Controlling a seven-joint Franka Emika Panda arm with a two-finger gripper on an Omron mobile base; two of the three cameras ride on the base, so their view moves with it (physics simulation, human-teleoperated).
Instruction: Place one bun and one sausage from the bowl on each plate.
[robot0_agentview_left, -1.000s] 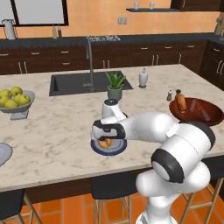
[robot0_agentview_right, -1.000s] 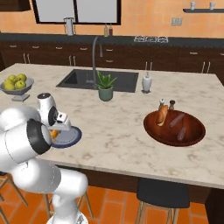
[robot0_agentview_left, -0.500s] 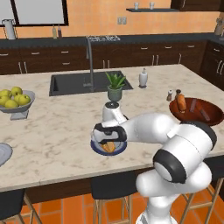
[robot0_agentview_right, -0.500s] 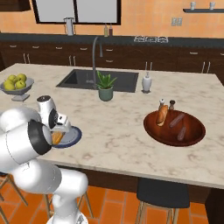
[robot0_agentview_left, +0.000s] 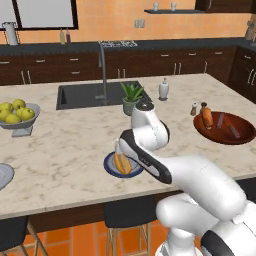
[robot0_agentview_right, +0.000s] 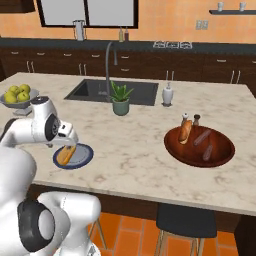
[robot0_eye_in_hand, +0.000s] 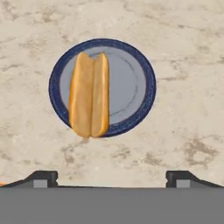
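Now risky: bun (robot0_eye_in_hand: 89, 101) overhanging blue plate (robot0_eye_in_hand: 131, 83) rim under wide-open, empty end effector (robot0_eye_in_hand: 111, 177), easily nudged onto surface (robot0_eye_in_hand: 188, 52) if clipped while lifting.

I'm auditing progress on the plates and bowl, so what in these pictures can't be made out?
- Light grey plate: left base view, cut off by the left edge; its contents cannot be told.
- Blue plate: left base view, partly hidden behind the arm.
- Bowl: left base view, sausages too blurred to count; the right base view shows two, plus a bun.
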